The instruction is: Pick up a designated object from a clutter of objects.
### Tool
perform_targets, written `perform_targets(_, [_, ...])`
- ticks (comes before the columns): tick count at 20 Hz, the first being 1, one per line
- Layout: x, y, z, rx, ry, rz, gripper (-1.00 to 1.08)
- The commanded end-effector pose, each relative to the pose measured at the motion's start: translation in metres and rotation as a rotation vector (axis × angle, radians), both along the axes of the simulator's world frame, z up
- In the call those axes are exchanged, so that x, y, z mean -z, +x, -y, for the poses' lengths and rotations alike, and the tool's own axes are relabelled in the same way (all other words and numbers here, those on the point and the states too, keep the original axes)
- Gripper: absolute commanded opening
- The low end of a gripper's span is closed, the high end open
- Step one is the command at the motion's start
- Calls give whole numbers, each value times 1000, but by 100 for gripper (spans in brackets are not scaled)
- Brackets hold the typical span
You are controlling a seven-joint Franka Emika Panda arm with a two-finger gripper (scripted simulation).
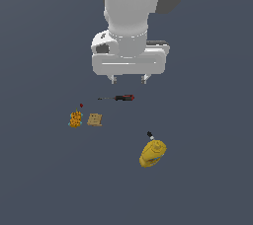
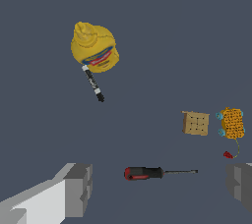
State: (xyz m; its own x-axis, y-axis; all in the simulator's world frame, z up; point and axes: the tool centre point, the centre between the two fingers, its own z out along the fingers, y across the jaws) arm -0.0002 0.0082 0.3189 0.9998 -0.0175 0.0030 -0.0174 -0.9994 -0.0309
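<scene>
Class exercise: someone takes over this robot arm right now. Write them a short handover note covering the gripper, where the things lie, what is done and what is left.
Gripper: open, empty, hanging above the screwdriver.
Tan block: on the floor, close beside the orange lump, on the exterior view's left.
Yellow bottle: close beside the black-and-white marker, on the exterior view's right.
Done: nothing picked up.
Left: move over the tan block, lower, close on it, lift.
</scene>
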Motion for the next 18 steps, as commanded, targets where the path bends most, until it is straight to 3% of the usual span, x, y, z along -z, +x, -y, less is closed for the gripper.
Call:
perform_targets(1, [0, 0, 0, 0, 0, 0, 100])
perform_targets(10, [-3, 10, 20, -1, -21, 22, 100])
perform_targets(18, [0, 10, 22, -18, -21, 22, 100])
